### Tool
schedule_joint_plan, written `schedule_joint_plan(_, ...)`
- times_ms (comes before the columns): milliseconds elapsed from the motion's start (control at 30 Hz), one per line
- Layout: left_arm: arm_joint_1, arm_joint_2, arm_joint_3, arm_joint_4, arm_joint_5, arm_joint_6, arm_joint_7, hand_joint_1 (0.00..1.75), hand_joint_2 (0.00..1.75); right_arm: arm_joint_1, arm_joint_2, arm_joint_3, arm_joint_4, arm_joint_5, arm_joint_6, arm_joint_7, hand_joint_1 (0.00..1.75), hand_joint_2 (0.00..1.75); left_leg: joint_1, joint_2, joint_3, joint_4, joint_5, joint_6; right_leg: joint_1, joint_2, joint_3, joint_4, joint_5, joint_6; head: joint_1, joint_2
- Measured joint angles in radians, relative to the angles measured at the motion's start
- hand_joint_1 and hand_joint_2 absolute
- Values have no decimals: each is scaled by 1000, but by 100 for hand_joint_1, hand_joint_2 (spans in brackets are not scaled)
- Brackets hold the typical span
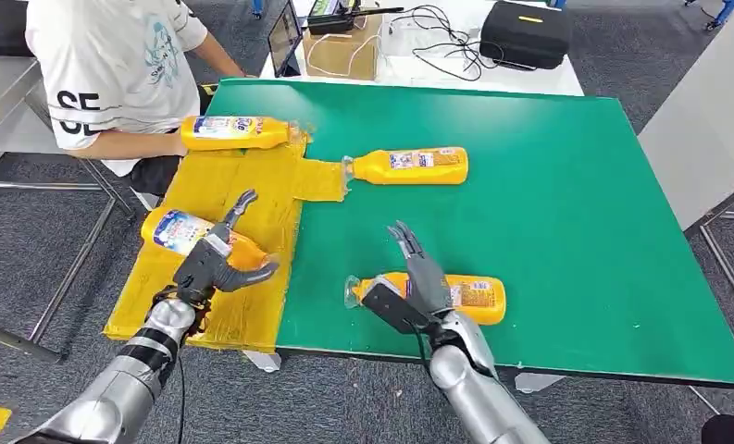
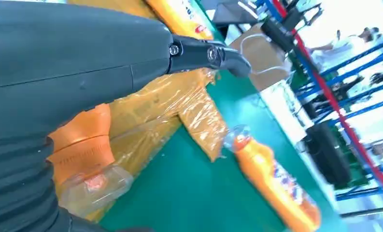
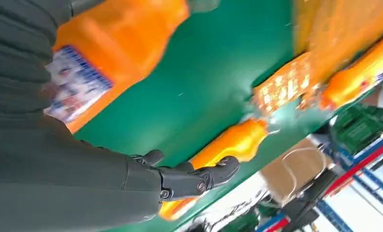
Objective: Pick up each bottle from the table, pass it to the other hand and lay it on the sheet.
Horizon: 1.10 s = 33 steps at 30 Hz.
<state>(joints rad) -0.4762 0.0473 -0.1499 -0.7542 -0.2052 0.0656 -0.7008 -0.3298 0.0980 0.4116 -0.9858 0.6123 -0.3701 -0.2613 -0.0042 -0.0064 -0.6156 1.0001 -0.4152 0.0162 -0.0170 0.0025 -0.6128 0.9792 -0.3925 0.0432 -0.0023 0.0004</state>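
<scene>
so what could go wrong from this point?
1. The left robot hand sits over a bottle lying on the yellow sheet, fingers apart. The round bottle might roll toward the sheet's outer edge.
2. The right robot hand hovers open above the near bottle, close to the green table front edge. A bad grasp may push it off.
3. A person's arm is at the far bottle, perhaps within the left arm's reach.

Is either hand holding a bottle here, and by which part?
Neither. The left hand is open over the bottle on the sheet; the right hand is open over the near bottle, fingers straight.
</scene>
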Motion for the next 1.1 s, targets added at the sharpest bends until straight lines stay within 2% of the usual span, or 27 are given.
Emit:
schedule_joint_plan(233, 24, -14, 41, -69, 18, -29, 0, 0, 175, 63, -62, -13, -126, 94, -19, 70, 0, 175, 0, 0, 0, 0, 0, 0, 0, 0, 0, 0, 0, 0, 0, 0)
schedule_joint_plan(500, 32, -24, 59, -91, 18, -36, 0, 0, 175, 80, -91, -23, -181, 113, -18, 87, 0, 175, 0, 0, 0, 0, 0, 0, 0, 0, 0, 0, 0, 0, 0, 0)
schedule_joint_plan(667, 33, -35, 74, -93, 13, -37, 0, 0, 175, 79, -111, -33, -186, 159, 42, 134, 0, 175, 0, 0, 0, 0, 0, 0, 0, 0, 0, 0, 0, 0, 0, 0)
schedule_joint_plan(833, 22, -50, 83, -90, -7, -47, 0, 0, 175, 31, -128, -44, -124, 175, 149, 164, 0, 175, 0, 0, 0, 0, 0, 0, 0, 0, 0, 0, 0, 0, 0, 0)
schedule_joint_plan(1100, 3, -65, 88, -75, -10, -71, 0, 0, 175, -40, -141, -46, 11, 162, 226, 169, 0, 175, 0, 0, 0, 0, 0, 0, 0, 0, 0, 0, 0, 0, 0, 0)
